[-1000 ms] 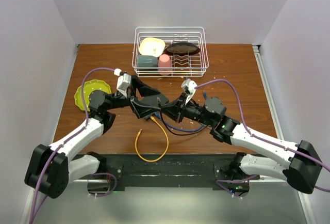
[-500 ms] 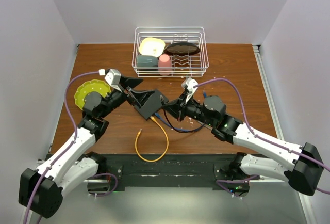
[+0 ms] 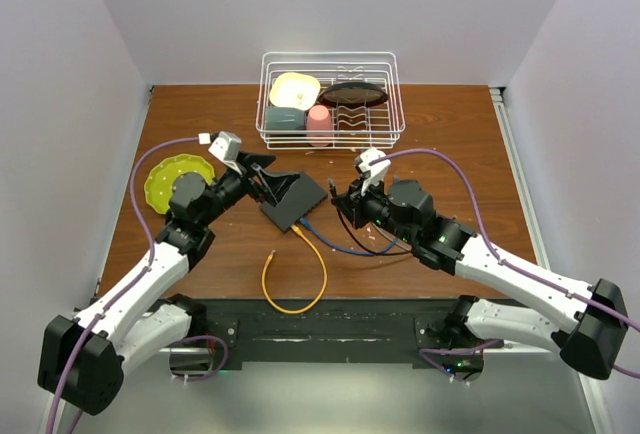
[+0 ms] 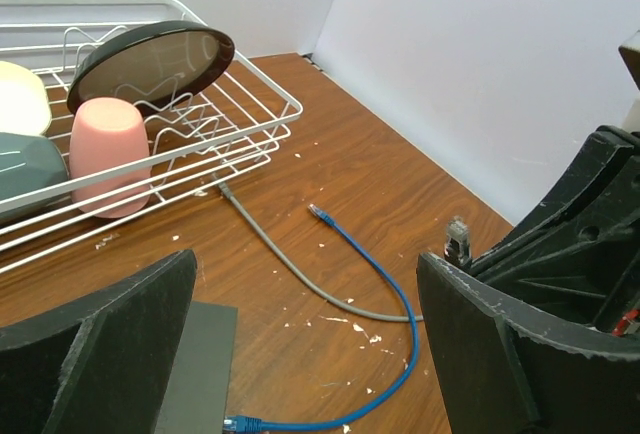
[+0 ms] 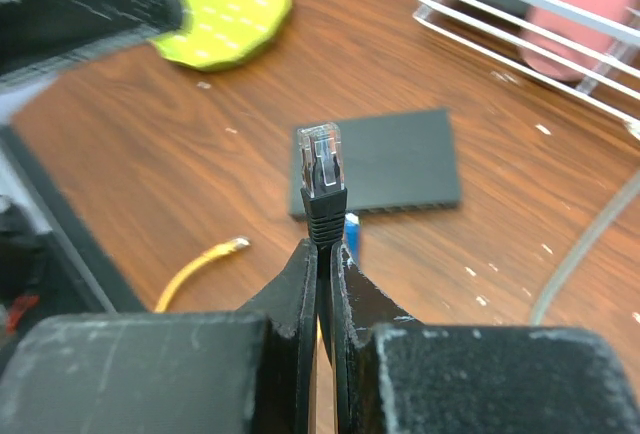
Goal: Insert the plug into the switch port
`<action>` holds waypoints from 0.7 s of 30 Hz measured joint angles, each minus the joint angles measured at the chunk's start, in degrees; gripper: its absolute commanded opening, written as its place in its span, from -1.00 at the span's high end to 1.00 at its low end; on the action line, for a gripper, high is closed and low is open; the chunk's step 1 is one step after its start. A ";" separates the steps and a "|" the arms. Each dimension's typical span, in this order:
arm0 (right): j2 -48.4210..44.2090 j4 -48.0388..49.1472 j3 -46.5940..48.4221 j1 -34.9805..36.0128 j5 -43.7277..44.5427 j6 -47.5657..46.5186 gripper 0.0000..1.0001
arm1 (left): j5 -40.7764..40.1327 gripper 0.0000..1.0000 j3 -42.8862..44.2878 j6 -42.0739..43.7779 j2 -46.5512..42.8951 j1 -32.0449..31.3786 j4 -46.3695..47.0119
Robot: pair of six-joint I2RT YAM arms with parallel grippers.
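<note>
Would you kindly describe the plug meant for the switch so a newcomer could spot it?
On the wooden table, find the grey switch at its middle. Beside it, the right gripper pinches the plug: clear tip, black boot, unlike the blue cable and orange cable lying flat.

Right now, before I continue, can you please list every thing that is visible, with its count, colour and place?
box: 1, dark grey, flat at the table's middle
plug: 1, clear with black boot, held upright, not yet in the box
blue cable: 1, one end at the box
grey cable: 1, beside the blue one
orange cable: 1, curled nearer the arms' bases than the box
plate: 1, yellow-green, left side, partly under the left arm
rack: 1, white wire, far edge
yellow bowl, grey cup, pink cup, dark dish: 1 each, in the rack
left fingers: black, open, over the box's end
right fingers: black, shut on the plug
</note>
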 measured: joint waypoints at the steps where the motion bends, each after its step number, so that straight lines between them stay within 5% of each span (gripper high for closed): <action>1: 0.02 -0.87 0.00 0.00 1.09 -0.13 1.00 | -0.09 -0.94 0.00 0.00 0.22 0.00 0.00; 21: 14.78 -11.82 8.94 0.00 7.63 -1.92 1.00 | -3.28 -0.99 4.33 0.92 8.68 0.02 -6.14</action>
